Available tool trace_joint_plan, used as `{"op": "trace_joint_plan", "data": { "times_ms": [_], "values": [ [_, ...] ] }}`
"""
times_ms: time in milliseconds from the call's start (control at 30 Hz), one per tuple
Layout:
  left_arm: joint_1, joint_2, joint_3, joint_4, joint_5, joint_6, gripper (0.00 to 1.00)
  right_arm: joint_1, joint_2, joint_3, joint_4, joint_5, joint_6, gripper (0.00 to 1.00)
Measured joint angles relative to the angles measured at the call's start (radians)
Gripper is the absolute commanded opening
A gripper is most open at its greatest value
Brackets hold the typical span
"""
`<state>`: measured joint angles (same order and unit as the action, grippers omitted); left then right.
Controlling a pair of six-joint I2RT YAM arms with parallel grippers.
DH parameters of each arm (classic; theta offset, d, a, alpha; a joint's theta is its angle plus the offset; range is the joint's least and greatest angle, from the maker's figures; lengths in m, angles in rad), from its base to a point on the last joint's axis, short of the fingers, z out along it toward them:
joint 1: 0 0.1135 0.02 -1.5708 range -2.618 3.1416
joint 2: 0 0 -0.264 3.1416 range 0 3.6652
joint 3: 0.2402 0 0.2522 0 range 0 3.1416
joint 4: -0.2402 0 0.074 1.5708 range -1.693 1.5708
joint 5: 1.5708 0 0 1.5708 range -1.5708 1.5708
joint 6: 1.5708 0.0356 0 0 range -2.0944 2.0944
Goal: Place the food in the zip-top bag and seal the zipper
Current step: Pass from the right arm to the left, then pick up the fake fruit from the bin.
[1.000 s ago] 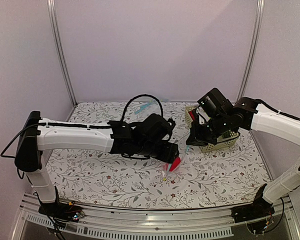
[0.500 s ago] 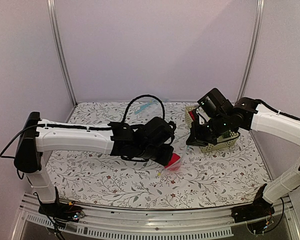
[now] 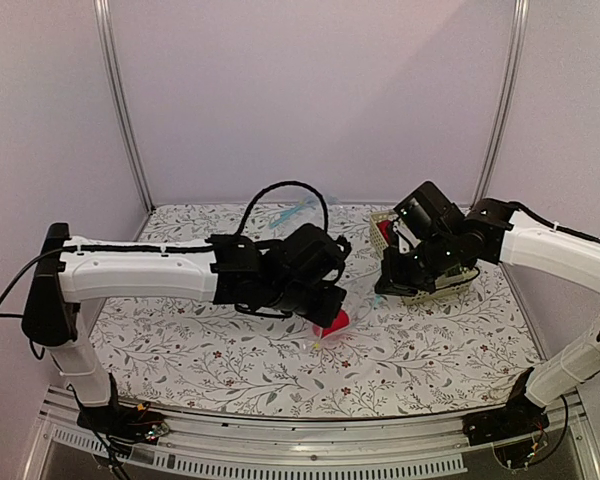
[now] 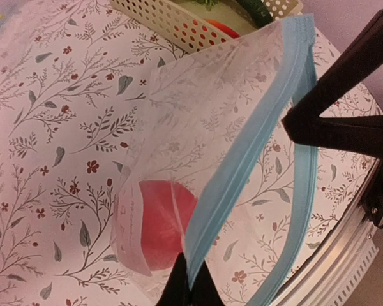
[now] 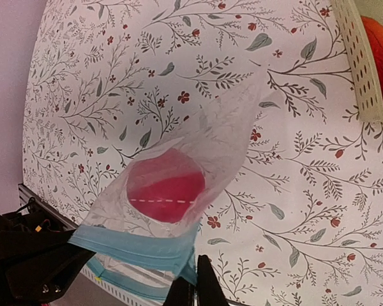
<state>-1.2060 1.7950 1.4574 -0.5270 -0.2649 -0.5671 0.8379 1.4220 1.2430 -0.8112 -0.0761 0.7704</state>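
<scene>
The clear zip-top bag [image 4: 198,108] hangs over the flowered table with the round red fruit [image 4: 156,220] in its bottom. Its mouth gapes, the two lips of the light blue zipper [image 4: 242,159] standing apart. My left gripper [image 4: 190,275] is shut on one lip of the strip. My right gripper [image 5: 195,274] is shut on the corner of the blue zipper [image 5: 134,245], the red fruit [image 5: 166,185] showing through the bag [image 5: 223,127]. From above, the left gripper [image 3: 328,305] and right gripper [image 3: 383,287] are close together over the red fruit [image 3: 333,322].
A cream perforated basket [image 3: 430,275] stands behind the right gripper, holding an orange-red piece [image 5: 380,51] and a dark green cucumber [image 4: 258,9]. A black cable loop [image 3: 285,200] arches over the left arm. The table's front rail [image 3: 310,445] is near.
The left gripper has closed onto the bag's blue strip. The bag with the red fruit has shifted slightly left, toward the left arm. The right arm has barely moved.
</scene>
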Motion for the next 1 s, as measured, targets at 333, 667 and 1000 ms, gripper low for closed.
{"op": "trace_joint_plan", "data": {
  "times_ms": [333, 667, 1000],
  "values": [
    [0.142, -0.037, 0.005, -0.061, 0.237, 0.089, 0.0, 0.0, 0.013, -0.01, 0.0, 0.032, -0.01, 0.19],
    [0.253, 0.01, 0.124, -0.197, 0.42, 0.253, 0.0, 0.0, -0.032, -0.014, 0.023, 0.054, -0.062, 0.66],
    [0.364, 0.002, 0.127, -0.241, 0.425, 0.37, 0.0, -0.13, -0.18, 0.029, -0.08, 0.167, -0.149, 0.78]
  ]
}}
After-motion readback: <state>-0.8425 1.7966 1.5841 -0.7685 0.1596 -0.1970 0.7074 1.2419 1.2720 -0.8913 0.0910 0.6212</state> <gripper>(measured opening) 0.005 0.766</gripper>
